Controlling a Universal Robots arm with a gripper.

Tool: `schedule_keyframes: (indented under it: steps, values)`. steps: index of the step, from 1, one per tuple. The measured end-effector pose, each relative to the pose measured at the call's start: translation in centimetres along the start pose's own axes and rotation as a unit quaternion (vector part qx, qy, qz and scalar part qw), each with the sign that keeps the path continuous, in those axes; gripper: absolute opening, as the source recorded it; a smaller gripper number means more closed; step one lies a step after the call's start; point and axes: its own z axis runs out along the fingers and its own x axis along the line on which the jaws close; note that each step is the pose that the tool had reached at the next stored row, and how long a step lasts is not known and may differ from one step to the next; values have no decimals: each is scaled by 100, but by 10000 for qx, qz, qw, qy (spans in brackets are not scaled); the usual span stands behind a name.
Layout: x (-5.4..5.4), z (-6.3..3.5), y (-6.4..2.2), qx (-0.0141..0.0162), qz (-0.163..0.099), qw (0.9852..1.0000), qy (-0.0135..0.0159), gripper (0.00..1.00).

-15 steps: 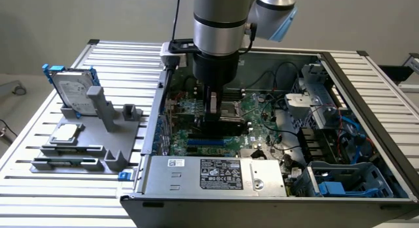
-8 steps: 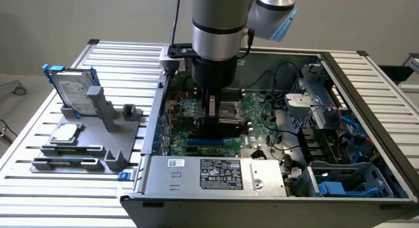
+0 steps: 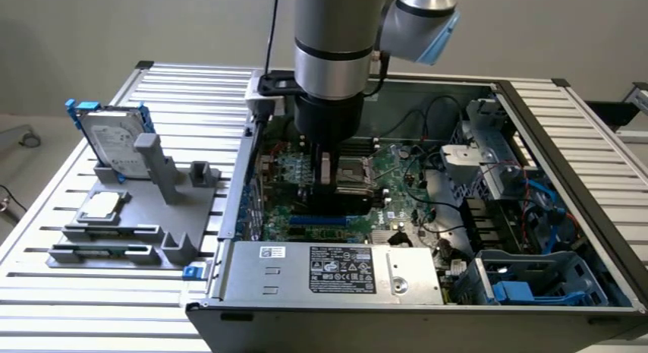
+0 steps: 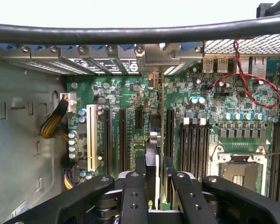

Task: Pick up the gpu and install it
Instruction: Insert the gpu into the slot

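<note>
My gripper reaches down into the open computer case, over the green motherboard. It is opening around the gpu, which is upright and looks dark below the fingers. In the wrist view the gpu is edge-on between the two black fingers. It runs in line with the long black expansion slots. Its metal end bracket sits at the case's rear slot openings. Whether the card's lower edge is seated in a slot is hidden.
Outside the case, on the exterior view's left, a grey stand holds a silver hard drive with blue rails and a small square silver chip. Inside are the power supply, the processor socket, red-black wires and drive cages.
</note>
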Motion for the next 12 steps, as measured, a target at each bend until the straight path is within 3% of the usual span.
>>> schedule_keyframes:
  steps: [12]
  values:
    - [16, 56, 9, 1, -1, 10000, -20, 26]
